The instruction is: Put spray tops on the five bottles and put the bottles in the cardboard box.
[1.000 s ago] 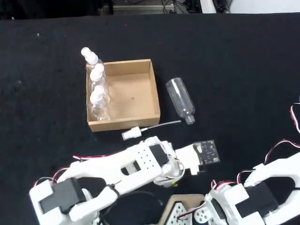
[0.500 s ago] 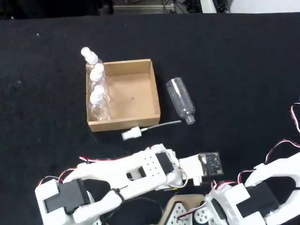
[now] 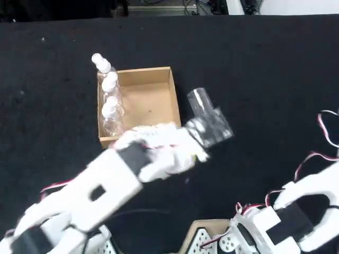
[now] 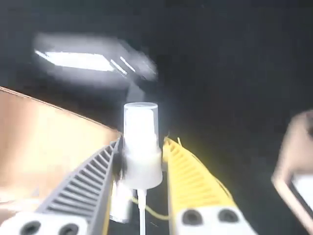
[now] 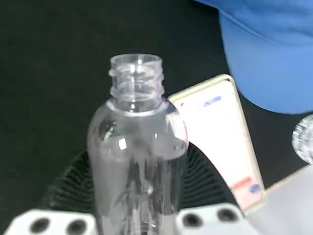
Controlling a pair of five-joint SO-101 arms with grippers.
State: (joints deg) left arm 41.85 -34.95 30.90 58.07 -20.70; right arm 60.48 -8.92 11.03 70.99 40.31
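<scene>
Left gripper (image 4: 142,159) pinched shut on a white spray top (image 4: 141,142), beside the cardboard box (image 3: 175,100). Right gripper (image 5: 139,169) clamped around an uncapped bottle (image 5: 137,142). Three capped bottles (image 3: 110,100) line one box wall; another open bottle (image 3: 197,98) lies just outside the opposite wall.

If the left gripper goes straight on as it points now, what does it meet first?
Likely the clear bottle lying ahead of the left gripper, just past the cardboard box corner; blur makes depth uncertain.
</scene>
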